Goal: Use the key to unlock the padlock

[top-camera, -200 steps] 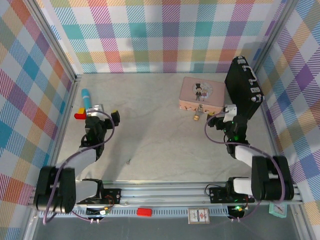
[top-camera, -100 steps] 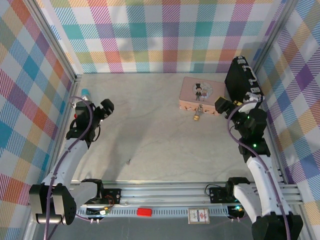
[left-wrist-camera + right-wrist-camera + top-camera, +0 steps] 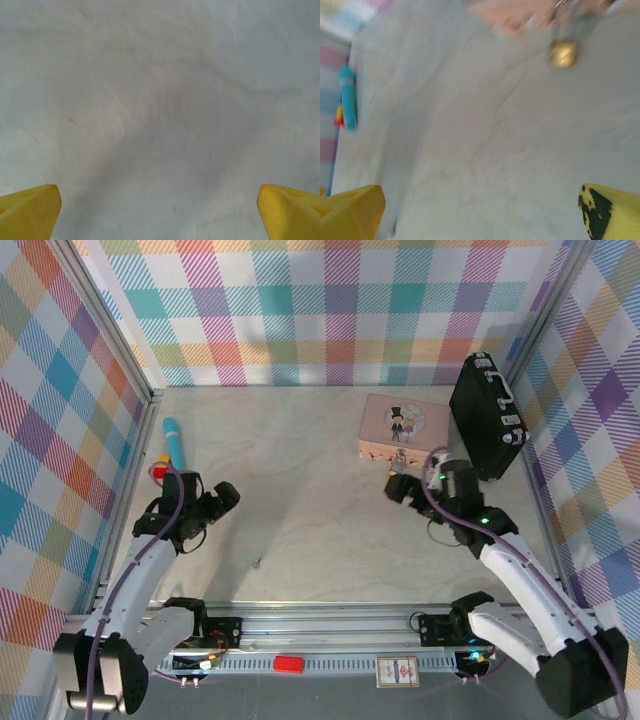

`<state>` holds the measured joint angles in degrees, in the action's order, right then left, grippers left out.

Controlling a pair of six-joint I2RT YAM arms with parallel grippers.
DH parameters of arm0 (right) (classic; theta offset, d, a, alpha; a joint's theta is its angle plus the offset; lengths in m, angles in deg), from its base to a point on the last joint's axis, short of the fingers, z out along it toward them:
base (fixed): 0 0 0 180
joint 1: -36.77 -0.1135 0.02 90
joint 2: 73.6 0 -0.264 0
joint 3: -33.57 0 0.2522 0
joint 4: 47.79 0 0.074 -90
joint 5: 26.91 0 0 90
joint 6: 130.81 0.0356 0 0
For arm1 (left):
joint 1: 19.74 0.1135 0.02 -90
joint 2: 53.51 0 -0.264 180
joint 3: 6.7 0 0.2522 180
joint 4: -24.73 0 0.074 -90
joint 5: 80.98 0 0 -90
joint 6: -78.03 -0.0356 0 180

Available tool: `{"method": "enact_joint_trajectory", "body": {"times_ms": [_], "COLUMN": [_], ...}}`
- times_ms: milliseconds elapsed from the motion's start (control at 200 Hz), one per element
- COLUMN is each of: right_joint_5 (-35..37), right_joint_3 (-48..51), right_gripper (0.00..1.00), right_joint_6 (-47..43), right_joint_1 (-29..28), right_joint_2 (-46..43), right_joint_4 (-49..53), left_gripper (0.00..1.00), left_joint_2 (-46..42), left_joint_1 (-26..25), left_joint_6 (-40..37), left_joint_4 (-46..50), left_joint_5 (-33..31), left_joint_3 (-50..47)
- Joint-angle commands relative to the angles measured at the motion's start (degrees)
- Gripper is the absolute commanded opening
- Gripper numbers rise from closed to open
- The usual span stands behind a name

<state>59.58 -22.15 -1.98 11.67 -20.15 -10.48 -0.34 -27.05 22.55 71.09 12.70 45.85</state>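
1. L claw [image 3: 160,215]: jaws seen spread wide, nothing held betw. the yellow fingertips [image 3: 30,210]; bare tabletop [image 3: 160,100] seen beneath.
2. R claw [image 3: 480,212]: jaws also spread wide, nothing gripped.
3. padlock [image 3: 563,54]: seen blurred in R wrist view, brass body on tabletop right at the near side of the pink tin [image 3: 405,425], ahead of R claw and not touched by it. Whether it's hooked to the tin can't be told.
4. key [image 3: 258,563]: tiny dark sliver, laid flat on tabletop towards the near edge, left of centre. It is well apart from padlock and tin, closer to L claw, and untouched.
5. black case [image 3: 487,415]: stood just R of tin, by the far-R corner.
6. teal pen [image 3: 175,440]: laid at far L, w/ a red-yellow block [image 3: 158,468] just beside its near end.
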Motion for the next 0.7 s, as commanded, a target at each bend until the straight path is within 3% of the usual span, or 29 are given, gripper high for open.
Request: {"method": "enact_joint_trajectory", "body": {"times_ms": [0, 100, 260, 445, 570, 695], "right_joint_5": [6.06, 6.69, 10.55, 9.41, 8.1, 7.47], "right_joint_3": [-3.56, -5.2, -7.91, -6.15, -5.14, -5.88], "right_gripper": [0.99, 0.99, 0.99, 0.99, 0.99, 0.99], "right_joint_6": [5.08, 7.2, 8.7, 11.62, 12.8, 12.59], "right_joint_1": [-6.72, -11.68, -18.22, -19.81, -20.33, -20.6], "right_joint_2": [4.11, 9.39, 15.32, 16.16, 16.2, 17.42], "right_joint_4": [3.23, 2.39, 4.52, 3.35, 1.03, 0.67], "left_gripper": [1.0, 1.0, 1.0, 0.99, 0.98, 0.95], "left_joint_2": [-2.53, -2.87, -3.01, -1.19, 2.0, 5.69], "left_joint_1": [-6.16, -13.53, -20.56, -27.29, -33.59, -36.59], "left_joint_6": [1.88, 3.03, 6.07, 8.54, 10.77, 13.56], "left_joint_4": [10.65, 16.6, 20.71, 20.38, 22.05, 22.9], "left_joint_5": [-2.57, -8.54, -9.77, -5.22, -7.41, -8.16], "left_joint_3": [2.99, 4.77, 3.48, 0.46, 1.54, 1.69]}}
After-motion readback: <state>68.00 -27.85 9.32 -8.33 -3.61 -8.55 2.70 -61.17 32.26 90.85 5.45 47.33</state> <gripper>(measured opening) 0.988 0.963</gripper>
